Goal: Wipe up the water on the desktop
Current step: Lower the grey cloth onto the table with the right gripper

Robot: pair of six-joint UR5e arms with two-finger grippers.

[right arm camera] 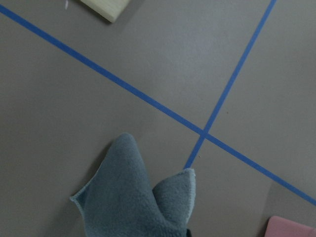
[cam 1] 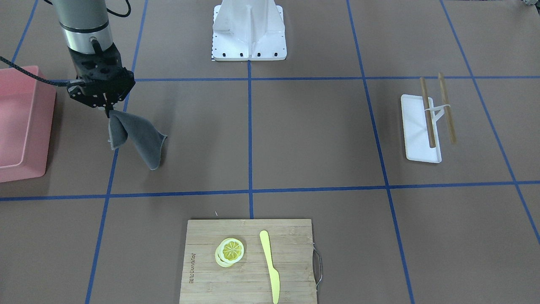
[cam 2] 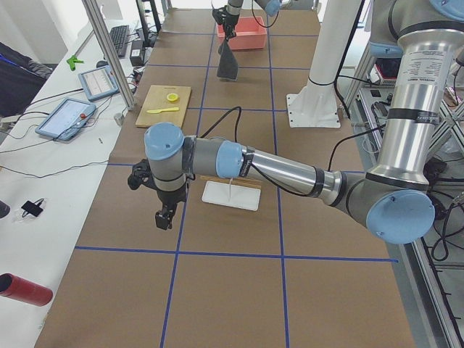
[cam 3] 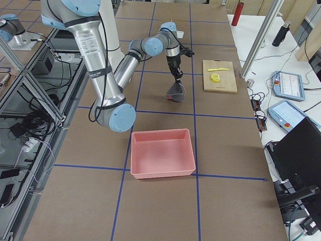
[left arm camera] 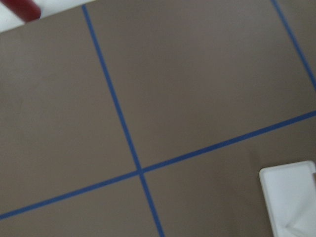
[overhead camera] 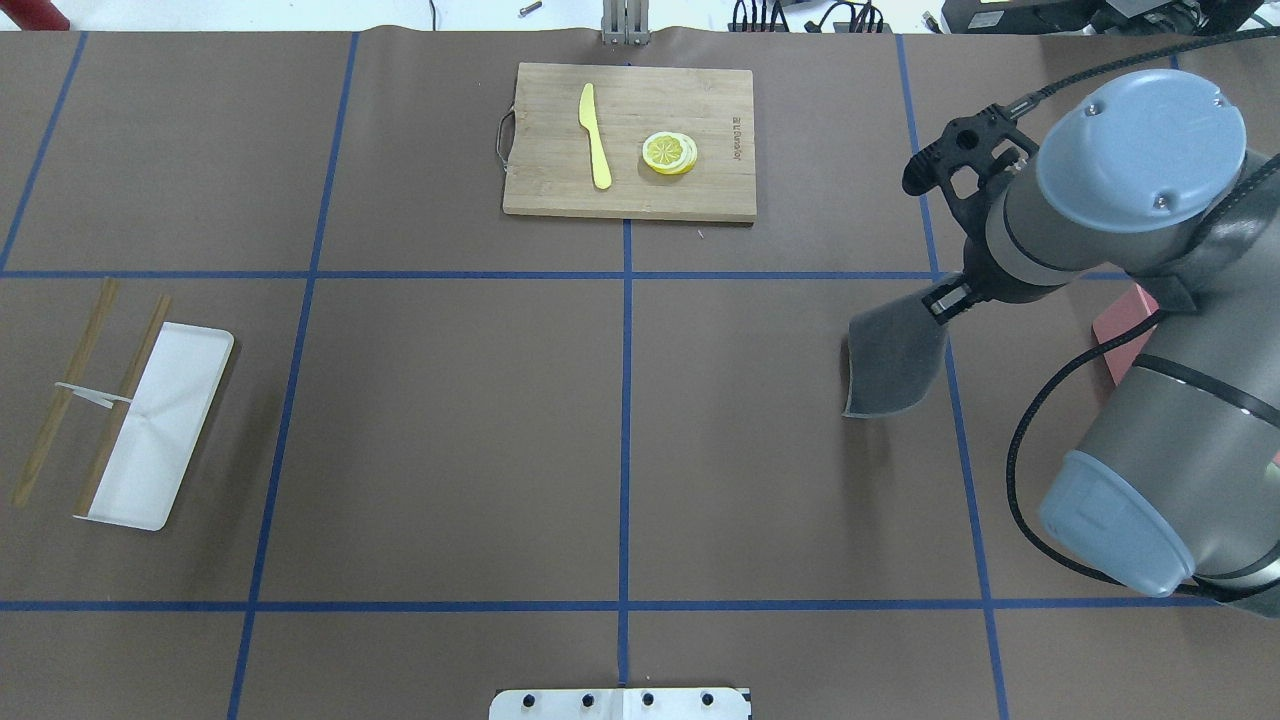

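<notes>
The desktop (cam 1: 312,135) is a matte brown surface with blue tape lines; I see no water on it. My right gripper (cam 1: 107,110) is shut on the top of a grey cloth (cam 1: 135,137), which hangs from it with its lower end near or on the desktop. The cloth also shows in the overhead view (overhead camera: 893,365) and the right wrist view (right arm camera: 133,202). My left gripper (cam 2: 164,217) shows only in the exterior left view, hovering over the desktop beside the white stand; I cannot tell if it is open or shut.
A pink bin (cam 1: 21,122) stands beside the right arm. A bamboo cutting board (cam 1: 211,270) holds lemon slices (cam 1: 230,251) and a yellow knife (cam 1: 270,264). A white stand (cam 1: 415,143) with two wooden bars lies on the left arm's side. The white robot base (cam 1: 249,33) stands at the table's middle.
</notes>
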